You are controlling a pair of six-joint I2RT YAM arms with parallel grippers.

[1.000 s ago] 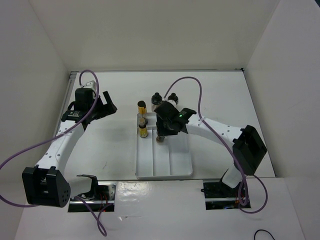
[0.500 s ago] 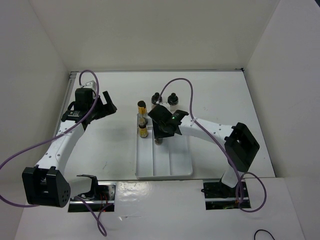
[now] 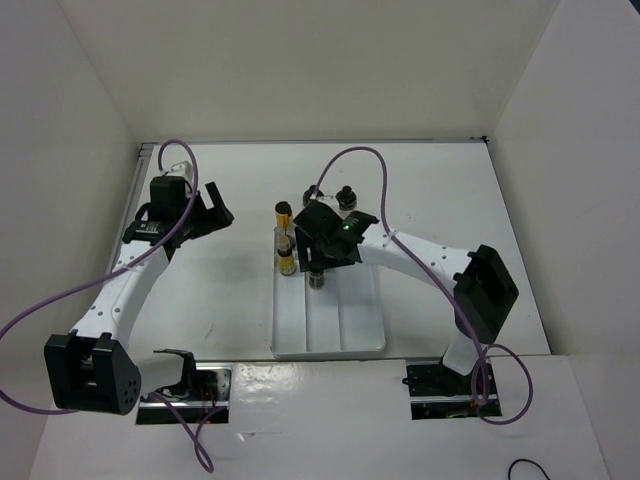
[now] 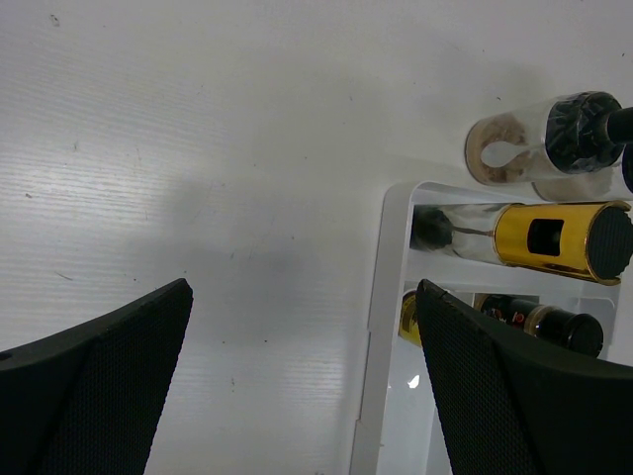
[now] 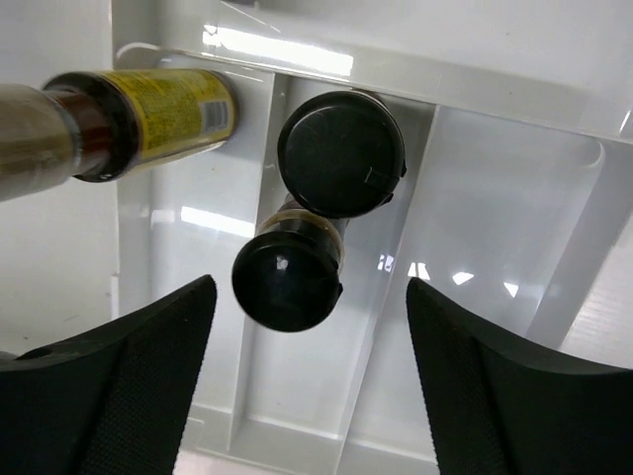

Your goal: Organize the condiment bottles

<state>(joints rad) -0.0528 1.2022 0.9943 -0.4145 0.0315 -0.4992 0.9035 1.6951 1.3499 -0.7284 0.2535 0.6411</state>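
A white three-section tray (image 3: 330, 340) lies at the table's centre. In its left section stand a gold-capped bottle (image 3: 284, 213) and a yellow-labelled bottle (image 3: 287, 263). In the right wrist view, two black-capped bottles stand upright in the tray, one (image 5: 287, 280) nearer and one (image 5: 341, 153) behind it, beside the yellow-labelled bottle (image 5: 158, 117). My right gripper (image 5: 312, 371) hangs open just above the nearer one without touching it. Two more black-capped bottles (image 3: 310, 197) (image 3: 346, 196) stand behind the tray. My left gripper (image 3: 215, 212) is open and empty, left of the tray.
The left wrist view shows the tray's left rim (image 4: 388, 297), a pale beige jar (image 4: 524, 148) just outside it and the gold-capped bottle (image 4: 554, 237) inside. White walls enclose the table on three sides. Purple cables arc over both arms.
My right gripper has opened and let go of the dark bottle, which now stands in the tray; the right arm drew slightly left and back. The left arm has not moved.
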